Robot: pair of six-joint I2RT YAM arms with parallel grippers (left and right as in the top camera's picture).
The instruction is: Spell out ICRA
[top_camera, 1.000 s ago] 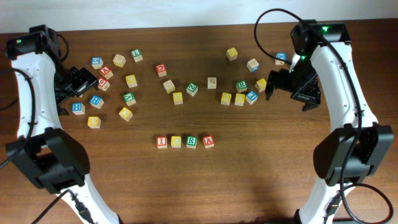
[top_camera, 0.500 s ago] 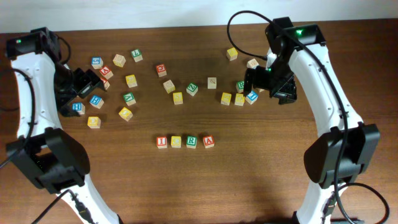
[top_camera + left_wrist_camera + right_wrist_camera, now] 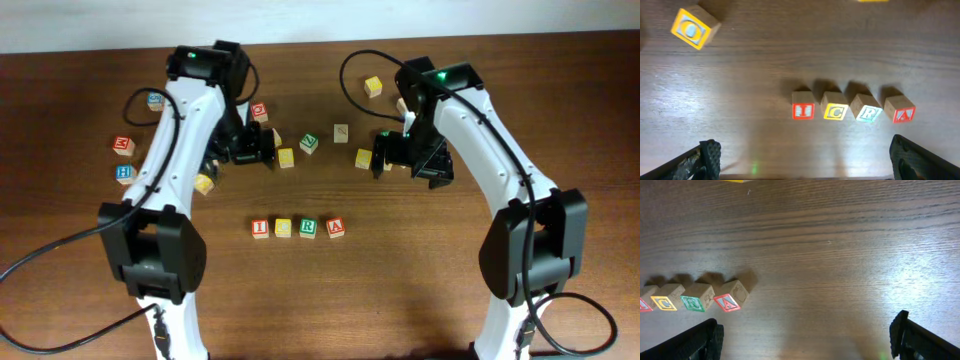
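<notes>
On the wooden table [image 3: 420,290] four blocks stand side by side in a row: the I block [image 3: 260,228], C block [image 3: 283,228], R block [image 3: 308,228] and A block [image 3: 335,228]. The left gripper [image 3: 805,160] hangs behind the row, its fingers spread wide and empty. The right gripper [image 3: 807,335] is also spread wide, holding nothing. Loose blocks [image 3: 286,157] lie scattered behind the row

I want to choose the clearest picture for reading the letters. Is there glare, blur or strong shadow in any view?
Overhead: even light, no glare; the ICRA row sharp but small. Left wrist: letters largest and readable, short shadows behind them, pale sheen on the table at left. Right wrist: bright glare on the wood at right; the row at the left edge, its first block cut off.
</notes>
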